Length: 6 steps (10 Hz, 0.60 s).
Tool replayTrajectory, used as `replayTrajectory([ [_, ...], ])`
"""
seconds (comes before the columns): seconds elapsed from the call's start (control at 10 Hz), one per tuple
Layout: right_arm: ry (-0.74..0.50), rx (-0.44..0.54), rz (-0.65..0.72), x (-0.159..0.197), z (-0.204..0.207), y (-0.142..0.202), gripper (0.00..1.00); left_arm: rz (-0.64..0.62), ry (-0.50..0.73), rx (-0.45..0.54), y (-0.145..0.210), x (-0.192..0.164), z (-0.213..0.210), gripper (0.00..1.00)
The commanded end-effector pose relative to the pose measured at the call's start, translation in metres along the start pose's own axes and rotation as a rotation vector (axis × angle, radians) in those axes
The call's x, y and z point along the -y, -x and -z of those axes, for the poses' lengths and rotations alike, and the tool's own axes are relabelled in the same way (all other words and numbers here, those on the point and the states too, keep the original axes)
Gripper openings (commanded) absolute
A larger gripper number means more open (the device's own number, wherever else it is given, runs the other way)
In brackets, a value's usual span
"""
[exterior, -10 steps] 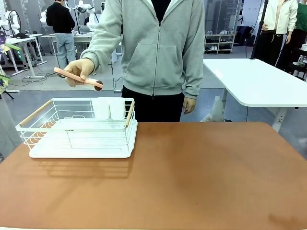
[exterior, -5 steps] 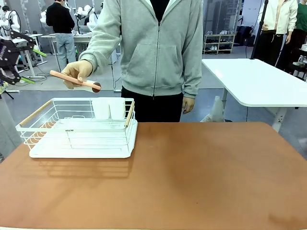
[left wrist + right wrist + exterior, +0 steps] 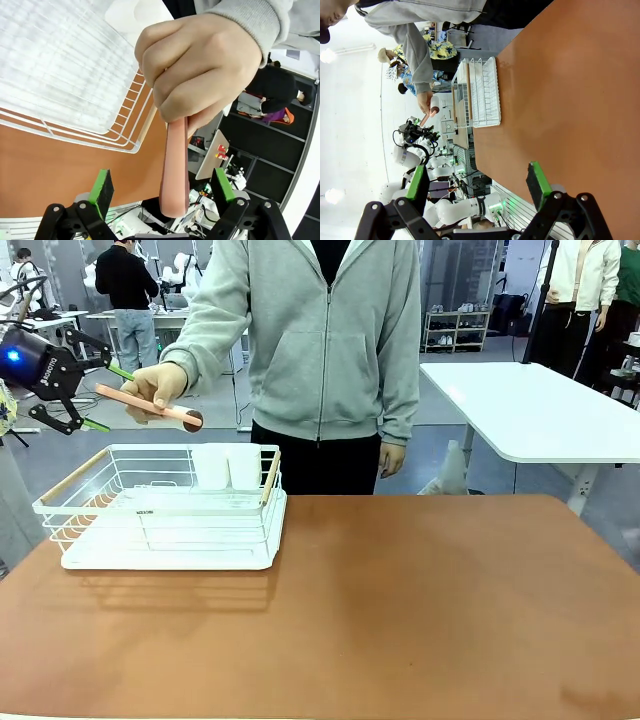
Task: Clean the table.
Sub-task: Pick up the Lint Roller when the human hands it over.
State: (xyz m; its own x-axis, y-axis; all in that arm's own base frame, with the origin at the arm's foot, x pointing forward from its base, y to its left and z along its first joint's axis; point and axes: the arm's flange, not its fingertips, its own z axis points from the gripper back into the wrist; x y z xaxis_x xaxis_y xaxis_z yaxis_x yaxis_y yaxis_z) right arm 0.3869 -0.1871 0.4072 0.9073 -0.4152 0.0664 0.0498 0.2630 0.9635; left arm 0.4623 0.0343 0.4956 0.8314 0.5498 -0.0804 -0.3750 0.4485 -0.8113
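Copper-brown and bare at its near side, the table [image 3: 420, 610] carries a white wire dish rack [image 3: 165, 510] on its left half, toward the far edge. At the rack's far rim stand two white cup-like holders [image 3: 227, 466].

In the right wrist view, the right gripper [image 3: 476, 182] has its green pads spread wide with nothing between them. The table top runs away beyond them to the rack.

Just behind the rack stands a person in a grey hooded jacket. One hand [image 3: 160, 385] is raised above the rack's far left corner and holds a pink utensil [image 3: 150, 405] with its dark end toward the rack's middle. The other hand [image 3: 390, 458] hangs to the right of the rack.

Up and left of the rack, well above the table top, the left gripper [image 3: 108, 398] points at that hand. Its jaws are wide, and the utensil's handle [image 3: 175, 170] hangs between the pads, touching neither.

Farther off, right of the rack, is a white-topped table [image 3: 530, 410].
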Motion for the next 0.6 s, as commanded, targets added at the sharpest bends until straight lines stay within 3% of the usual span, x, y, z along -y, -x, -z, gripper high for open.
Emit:
replayTrajectory([
  [0.0,-0.007,0.001,-0.005,-0.002,-0.001,0.000,1.00,0.005,0.029,0.052,0.006,-0.001,0.002,1.00],
  [0.5,-0.007,0.001,-0.005,-0.002,-0.001,0.000,1.00,0.023,0.048,0.115,-0.003,-0.005,0.013,1.00],
])
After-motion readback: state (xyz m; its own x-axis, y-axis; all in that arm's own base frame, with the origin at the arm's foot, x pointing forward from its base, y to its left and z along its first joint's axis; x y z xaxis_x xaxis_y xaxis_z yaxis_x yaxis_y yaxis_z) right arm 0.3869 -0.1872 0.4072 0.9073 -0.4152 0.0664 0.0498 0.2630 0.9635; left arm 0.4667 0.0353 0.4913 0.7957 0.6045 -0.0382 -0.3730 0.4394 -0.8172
